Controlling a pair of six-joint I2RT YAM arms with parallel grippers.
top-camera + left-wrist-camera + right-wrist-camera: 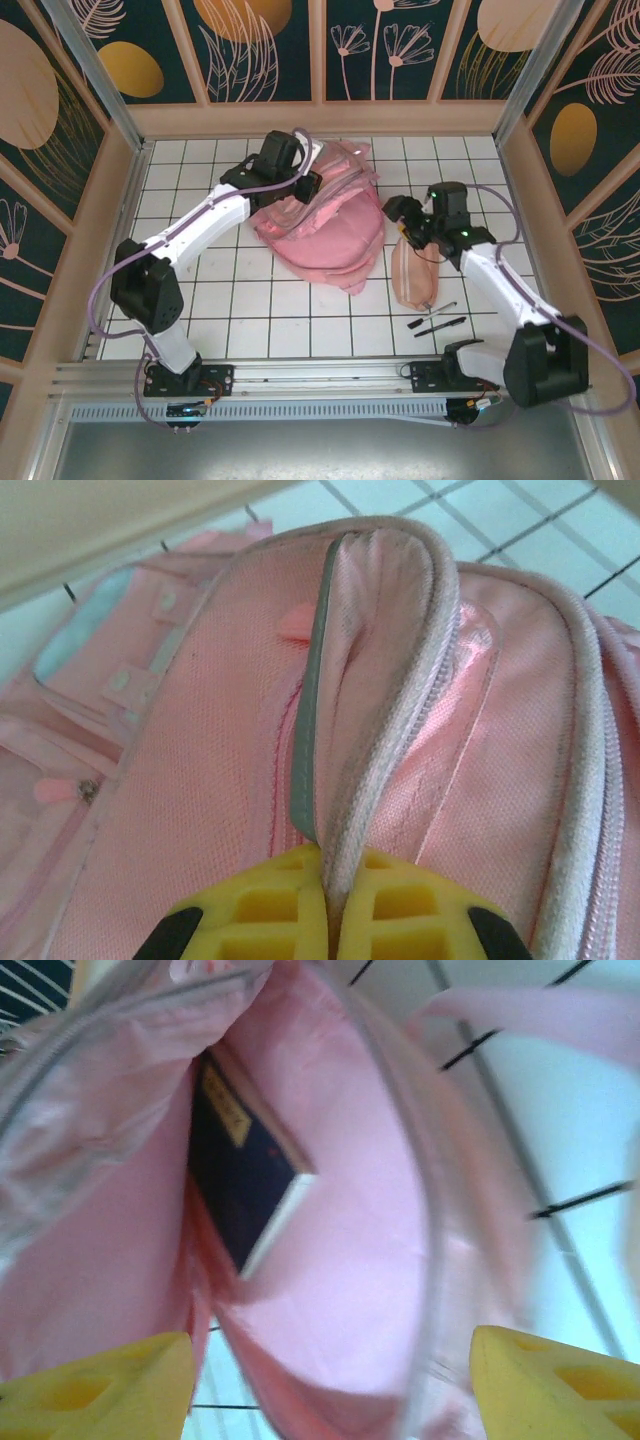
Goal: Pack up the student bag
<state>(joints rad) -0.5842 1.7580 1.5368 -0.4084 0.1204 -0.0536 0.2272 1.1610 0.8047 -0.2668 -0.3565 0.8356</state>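
Note:
The student bag [325, 225], a large pink backpack, lies in the middle of the tiled table with its mouth held up. My left gripper [303, 178] sits at the bag's top left. In the left wrist view its yellow fingers [270, 905] pinch the raised zip edge of the bag [400, 680], so the left gripper [335, 920] is shut on it. My right gripper [403, 218] hangs open just right of the bag. From the right wrist, its gripper [330, 1400] has nothing between the fingers and faces the open bag [350, 1260], where a dark blue notebook [245, 1175] rests inside.
A peach-pink pencil pouch [412, 275] lies under the right arm. Two dark pens [440, 325] rest on the tiles near the right arm's base. Wooden walls [120, 230] ring the table on three sides.

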